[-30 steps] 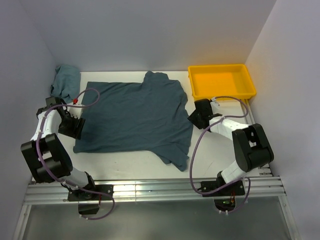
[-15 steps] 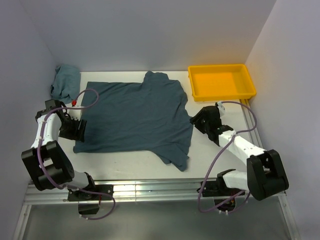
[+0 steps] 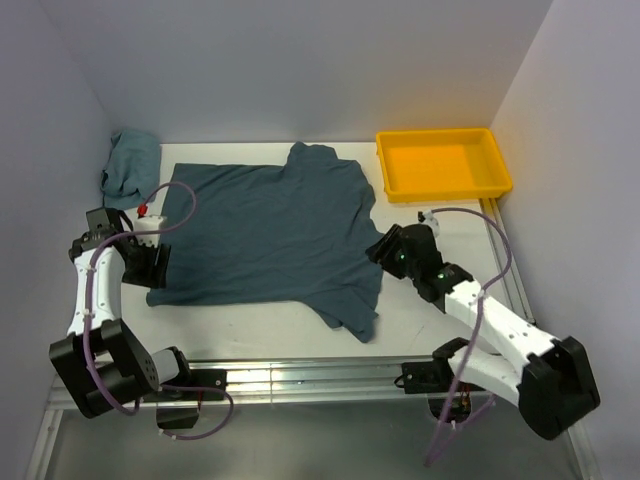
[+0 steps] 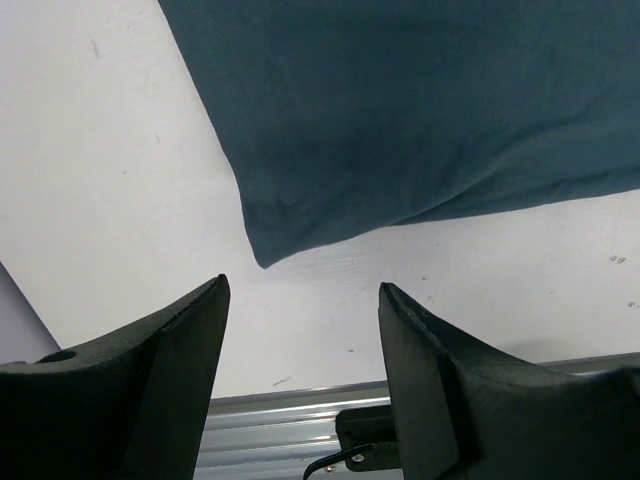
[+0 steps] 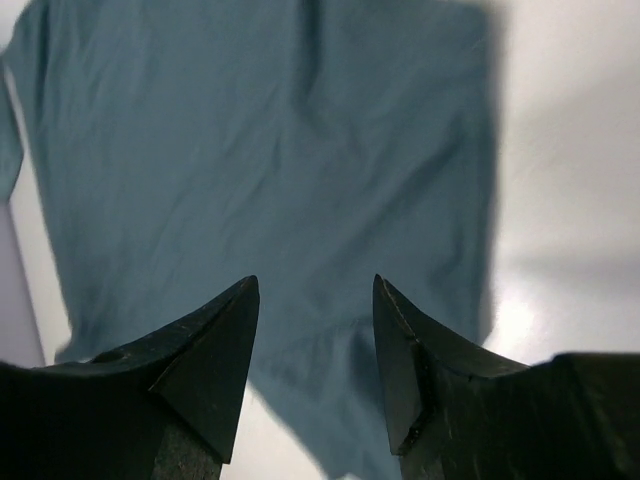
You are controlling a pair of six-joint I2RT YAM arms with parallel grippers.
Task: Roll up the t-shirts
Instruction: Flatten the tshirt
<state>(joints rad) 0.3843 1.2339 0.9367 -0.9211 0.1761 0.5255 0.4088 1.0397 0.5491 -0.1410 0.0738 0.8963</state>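
A slate-blue t-shirt (image 3: 270, 235) lies spread flat across the middle of the white table. A second one (image 3: 130, 165) sits bunched in the back left corner. My left gripper (image 3: 152, 268) hovers at the spread shirt's left edge, near its front left corner. In the left wrist view that gripper (image 4: 303, 285) is open, with bare table between its fingers and the shirt's corner (image 4: 265, 255) just beyond the tips. My right gripper (image 3: 382, 250) is at the shirt's right edge. Seen from the right wrist, it (image 5: 315, 282) is open above the fabric (image 5: 270, 150) and holds nothing.
A yellow tray (image 3: 500, 180) stands at the back right, just behind the right arm. Grey walls close in the table on three sides. An aluminium rail (image 3: 300, 380) runs along the near edge, also visible below the left gripper's fingers as the rail (image 4: 290, 425).
The right arm has stretched out further and swung its gripper up toward the shirt's right edge. The left gripper has drifted slightly nearer. Both jaws opened a little wider.
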